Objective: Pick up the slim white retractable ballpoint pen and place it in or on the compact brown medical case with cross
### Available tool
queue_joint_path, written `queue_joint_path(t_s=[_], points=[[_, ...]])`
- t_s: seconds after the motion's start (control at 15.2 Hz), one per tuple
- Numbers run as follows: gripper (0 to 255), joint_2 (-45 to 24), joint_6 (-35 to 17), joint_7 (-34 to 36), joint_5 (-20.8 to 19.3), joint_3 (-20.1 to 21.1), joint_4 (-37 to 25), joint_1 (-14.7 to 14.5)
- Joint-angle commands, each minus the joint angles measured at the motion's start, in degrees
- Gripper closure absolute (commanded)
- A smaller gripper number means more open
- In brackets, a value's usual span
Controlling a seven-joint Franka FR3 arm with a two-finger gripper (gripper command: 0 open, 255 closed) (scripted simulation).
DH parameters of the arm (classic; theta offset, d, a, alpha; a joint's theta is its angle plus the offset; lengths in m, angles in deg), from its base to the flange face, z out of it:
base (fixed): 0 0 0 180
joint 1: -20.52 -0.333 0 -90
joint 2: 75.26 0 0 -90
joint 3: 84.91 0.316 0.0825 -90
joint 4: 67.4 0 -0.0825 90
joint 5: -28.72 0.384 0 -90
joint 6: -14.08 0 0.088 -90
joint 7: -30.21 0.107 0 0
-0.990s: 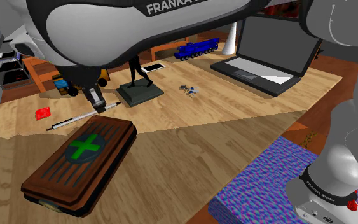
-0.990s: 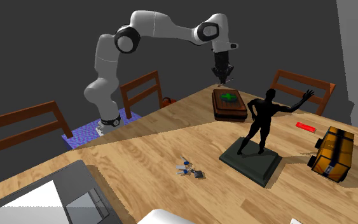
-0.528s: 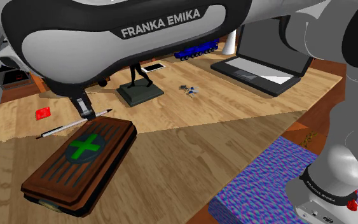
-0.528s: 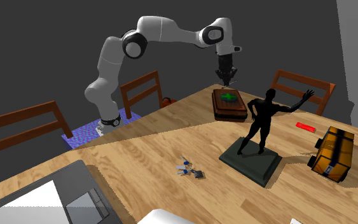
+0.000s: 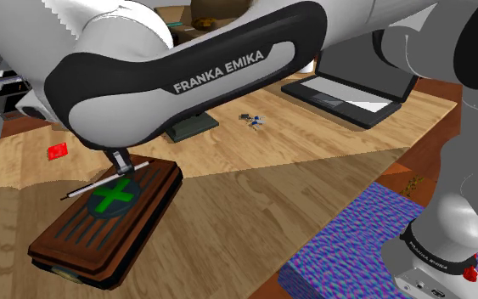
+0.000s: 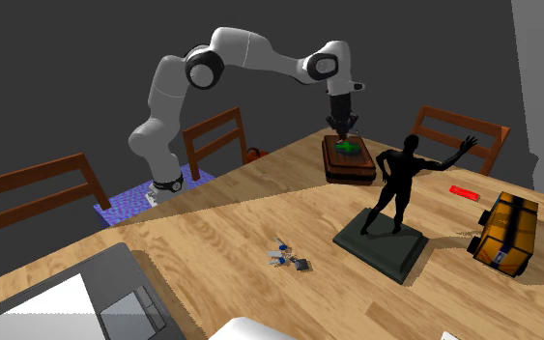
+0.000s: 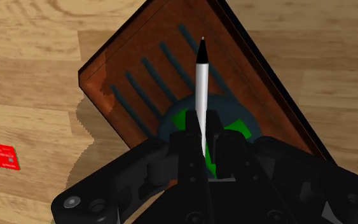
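Observation:
The slim white pen (image 5: 101, 180) with a dark tip is clasped crosswise between my black fingers (image 5: 123, 164) and hangs just above the brown case (image 5: 75, 234), over its green cross (image 5: 112, 194). In the wrist view the pen (image 7: 201, 79) sticks out past my gripper (image 7: 203, 139), lying across the ribbed lid of the case (image 7: 147, 60), with the green cross (image 7: 236, 125) right under the fingers. In the second exterior view my gripper (image 6: 345, 132) points down just over the case (image 6: 349, 164) at the table's far corner. Whether the pen touches the lid I cannot tell.
A red card (image 5: 57, 150) lies on the table beyond the case. A black figure on a dark base (image 6: 395, 198) stands mid-table, an orange-brown box (image 6: 504, 234) to its right. A laptop (image 5: 356, 81) and small blue bits (image 5: 251, 120) lie farther off. Wooden chairs (image 6: 458, 135) ring the table.
My gripper has carried the pen from the table beside the case to a spot over the green cross, and it has come lower toward the lid.

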Motion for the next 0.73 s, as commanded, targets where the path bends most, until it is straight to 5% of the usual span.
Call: queue_joint_path(t_s=[0.0, 0.66], points=[[255, -0.20, -1.38, 0.40, -0.21, -0.09, 1.23, 0.11], [255, -0.50, -3.15, 0.98, -0.51, -0.21, 2.78, 0.21]])
